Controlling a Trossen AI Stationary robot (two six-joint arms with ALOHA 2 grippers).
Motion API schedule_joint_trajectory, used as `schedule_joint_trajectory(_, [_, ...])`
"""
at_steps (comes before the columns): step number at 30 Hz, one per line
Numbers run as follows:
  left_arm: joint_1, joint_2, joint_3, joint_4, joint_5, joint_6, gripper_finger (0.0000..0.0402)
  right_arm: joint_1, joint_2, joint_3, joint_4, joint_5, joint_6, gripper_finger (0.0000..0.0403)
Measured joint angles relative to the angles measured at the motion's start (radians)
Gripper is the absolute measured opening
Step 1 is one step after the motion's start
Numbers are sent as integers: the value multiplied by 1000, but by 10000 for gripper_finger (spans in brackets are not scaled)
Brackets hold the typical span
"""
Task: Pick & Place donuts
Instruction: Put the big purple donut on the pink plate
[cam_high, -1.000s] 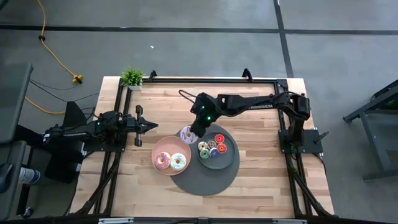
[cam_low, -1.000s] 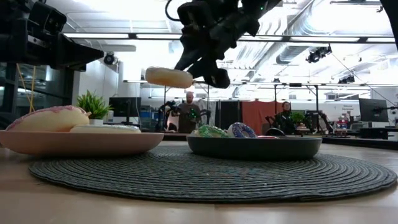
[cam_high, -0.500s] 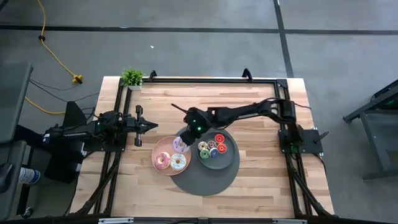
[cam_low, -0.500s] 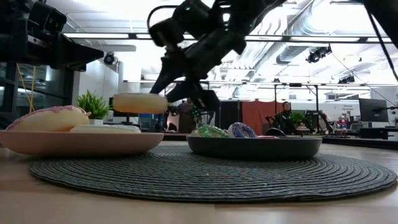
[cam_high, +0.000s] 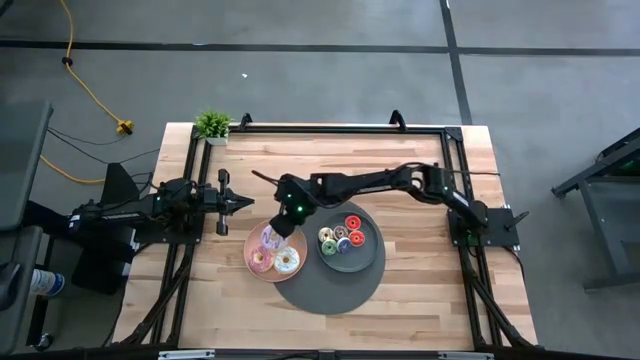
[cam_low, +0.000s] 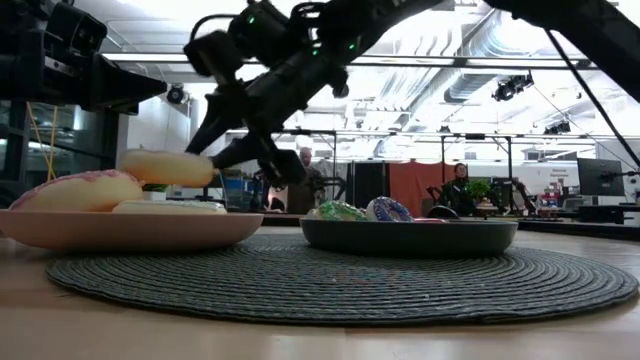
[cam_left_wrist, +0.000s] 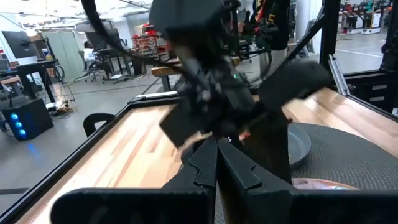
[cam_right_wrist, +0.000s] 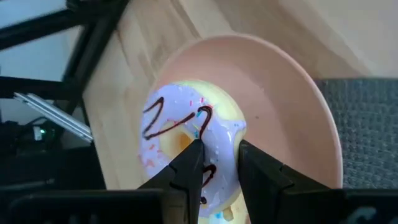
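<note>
Step in hand: placing. Lilac-iced donut (cam_right_wrist: 186, 140) is carried by right gripper (cam_right_wrist: 216, 163), jaws partly closed on ring, one finger through hole. Donut is held above pink plate (cam_high: 252, 244), not yet resting, as seen in low view. Two iced donuts (cam_high: 287, 261) are already lying on this plate; tiny donuts (cam_high: 341, 233) are kept in grey plate (cam_high: 372, 255) on woven mat (cam_high: 325, 295). Free spot on plate is probably at far side, hard to judge. Next move calls for lowering, then opening of jaws. Left gripper (cam_high: 240, 203) is shut, empty, parked at table's left side.

Dark jointed arms (green light glowing) (cam_high: 297, 209).
</note>
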Motion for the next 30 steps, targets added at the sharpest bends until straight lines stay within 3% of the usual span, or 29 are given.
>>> schedule_joint_trajectory(7, [0,0,0,0,0,0,1,-1,36,28,-16,-43,-1,87])
schedule_joint_trajectory(30, [0,0,0,0,0,0,1,-25,62,25,-82,-9,-68,88])
